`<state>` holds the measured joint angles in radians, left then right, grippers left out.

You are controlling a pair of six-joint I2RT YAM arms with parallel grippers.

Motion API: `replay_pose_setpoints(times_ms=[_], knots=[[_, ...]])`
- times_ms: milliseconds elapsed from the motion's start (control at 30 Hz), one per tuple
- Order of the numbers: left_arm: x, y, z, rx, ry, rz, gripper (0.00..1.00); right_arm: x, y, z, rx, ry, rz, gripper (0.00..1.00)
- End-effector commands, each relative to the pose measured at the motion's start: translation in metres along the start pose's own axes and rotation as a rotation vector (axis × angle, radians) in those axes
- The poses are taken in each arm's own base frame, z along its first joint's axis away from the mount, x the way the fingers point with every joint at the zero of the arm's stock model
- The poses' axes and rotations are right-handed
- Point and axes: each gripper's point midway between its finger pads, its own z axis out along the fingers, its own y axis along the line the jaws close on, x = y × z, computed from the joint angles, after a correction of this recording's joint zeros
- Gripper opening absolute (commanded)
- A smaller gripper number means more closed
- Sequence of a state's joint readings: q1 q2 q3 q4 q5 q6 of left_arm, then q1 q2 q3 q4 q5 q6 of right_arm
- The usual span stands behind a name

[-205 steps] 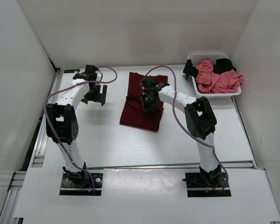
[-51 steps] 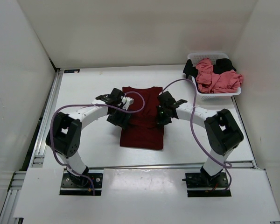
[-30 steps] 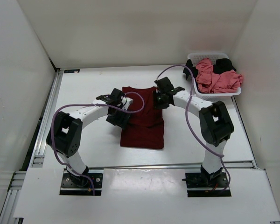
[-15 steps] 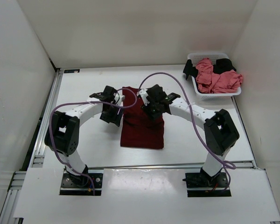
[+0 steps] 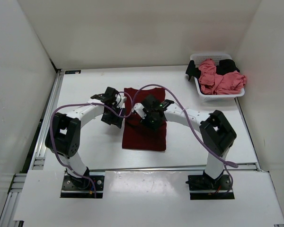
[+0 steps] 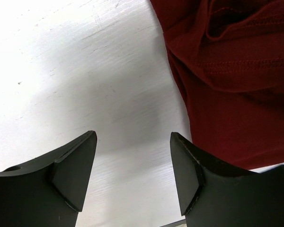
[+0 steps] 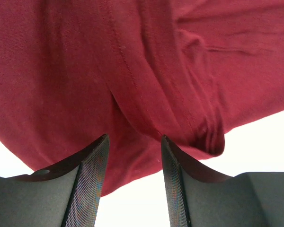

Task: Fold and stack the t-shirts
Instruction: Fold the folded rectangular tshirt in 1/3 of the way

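The dark maroon t-shirt point(image 5: 144, 137) lies folded into a narrow rectangle at the table's centre. My left gripper point(image 5: 115, 120) hangs open just off its left edge. In the left wrist view the left gripper point(image 6: 132, 161) has bare table between its fingers, with the maroon t-shirt point(image 6: 227, 71) to the right. My right gripper point(image 5: 149, 121) is over the shirt's middle. In the right wrist view the right gripper point(image 7: 132, 156) is open above a creased fold of the maroon t-shirt point(image 7: 109, 56), holding nothing. The salmon pink t-shirt point(image 5: 218, 81) and black t-shirt point(image 5: 227, 66) lie crumpled in the basket.
A white perforated basket point(image 5: 213, 56) stands at the back right corner of the table. White walls close in the table on three sides. Purple cables loop above both arms. The arm bases sit at the near edge.
My right gripper has swung left from the shirt's upper right corner to its middle, and its jaws have spread. My left gripper has shifted slightly left, off the shirt's edge.
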<state>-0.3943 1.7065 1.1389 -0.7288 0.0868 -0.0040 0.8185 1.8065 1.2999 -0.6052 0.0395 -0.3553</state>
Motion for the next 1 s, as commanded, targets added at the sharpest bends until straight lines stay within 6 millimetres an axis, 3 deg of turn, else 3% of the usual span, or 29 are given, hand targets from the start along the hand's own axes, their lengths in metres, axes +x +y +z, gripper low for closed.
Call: replay_pose_setpoints(times_ms=[0,100,167,267,367,467,567,800,967], knots=[[-0.011,0.005,-0.01,-0.003,-0.052,-0.007,0.75,-0.002,0.001,0.006,-0.008,0.02,-0.057,0.53],[-0.016,0.03,-0.012,-0.01,-0.046,-0.089,0.76,0.0,0.002,0.01,-0.012,0.03,-0.043,0.52],[-0.008,0.054,-0.009,-0.046,-0.019,-0.15,0.76,-0.01,0.005,-0.003,-0.026,-0.031,-0.035,0.52],[-0.001,0.068,-0.007,-0.065,0.002,-0.188,0.76,-0.029,-0.001,-0.023,0.011,-0.132,-0.028,0.53],[-0.001,0.068,-0.007,-0.065,0.002,-0.188,0.76,-0.03,-0.006,-0.027,0.038,-0.135,-0.064,0.53],[-0.004,0.075,-0.01,-0.052,-0.013,-0.217,0.76,-0.025,-0.007,-0.019,0.04,-0.107,-0.077,0.53],[-0.002,0.073,-0.01,-0.038,-0.005,-0.219,0.76,-0.017,-0.005,-0.008,0.024,-0.066,-0.097,0.45],[0.002,0.074,-0.008,-0.046,0.014,-0.221,0.76,0.01,-0.014,0.012,0.07,0.054,-0.117,0.46],[0.006,0.076,-0.006,-0.046,0.031,-0.232,0.76,-0.001,-0.015,0.019,0.063,0.044,-0.105,0.45]])
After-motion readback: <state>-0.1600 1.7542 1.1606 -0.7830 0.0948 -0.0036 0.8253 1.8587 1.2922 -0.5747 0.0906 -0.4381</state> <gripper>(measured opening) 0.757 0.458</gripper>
